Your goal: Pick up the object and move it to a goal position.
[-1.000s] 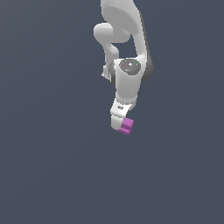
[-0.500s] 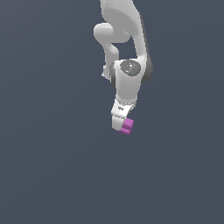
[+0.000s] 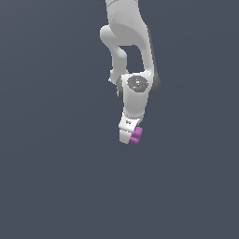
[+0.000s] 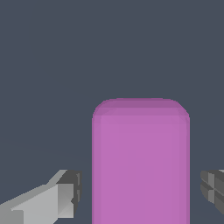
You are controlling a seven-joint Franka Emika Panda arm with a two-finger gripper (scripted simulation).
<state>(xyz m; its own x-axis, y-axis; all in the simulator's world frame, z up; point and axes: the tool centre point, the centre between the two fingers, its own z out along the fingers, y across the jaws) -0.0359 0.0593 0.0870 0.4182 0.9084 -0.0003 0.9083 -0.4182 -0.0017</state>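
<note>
The object (image 3: 136, 136) is a small magenta-purple block, seen in the exterior view at the tip of the white arm. In the wrist view it (image 4: 140, 162) fills the middle as a rounded purple slab. My gripper (image 3: 128, 137) is down at the object. In the wrist view the gripper (image 4: 140, 189) straddles the block, with one grey finger (image 4: 65, 194) on one side and the other finger (image 4: 213, 188) on the far side. A narrow gap shows between each finger and the block, so the gripper is open. The block's underside and groove are hidden.
A plain dark blue-grey surface (image 3: 56, 186) fills both views. The white arm's links (image 3: 126, 37) rise above the gripper toward the top of the exterior view. No goal marker shows.
The hand has come down a little toward the block, so the fingers now sit lower around it. The block has stayed in the same place.
</note>
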